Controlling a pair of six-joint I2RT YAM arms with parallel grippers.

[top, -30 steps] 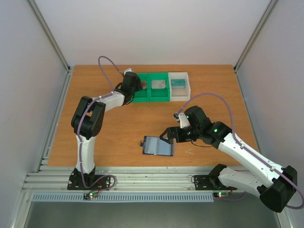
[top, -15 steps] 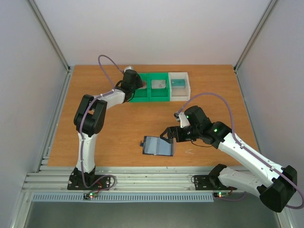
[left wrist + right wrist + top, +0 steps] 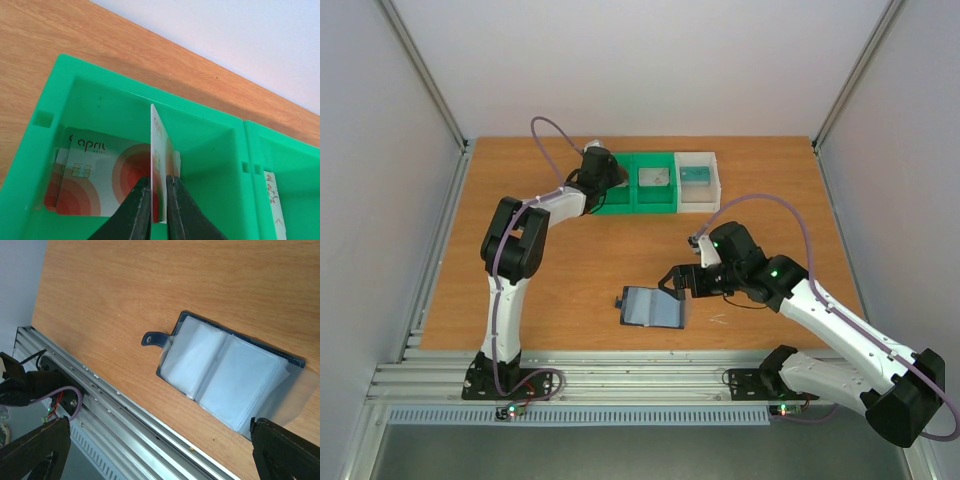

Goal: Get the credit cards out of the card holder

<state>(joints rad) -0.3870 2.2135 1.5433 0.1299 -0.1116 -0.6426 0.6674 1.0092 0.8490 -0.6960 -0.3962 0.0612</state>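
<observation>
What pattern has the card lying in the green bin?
Card: red concentric rings on white; left wrist view.

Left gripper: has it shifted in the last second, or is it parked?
Yes. Seen from above, the left gripper, releasing a credit card, has moved up the picture and slightly right, further over the green bin.

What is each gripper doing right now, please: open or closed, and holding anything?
Left gripper: starting to open, releasing a pale credit card, upright inside the green bin.
Right gripper: open, holding nothing.
</observation>
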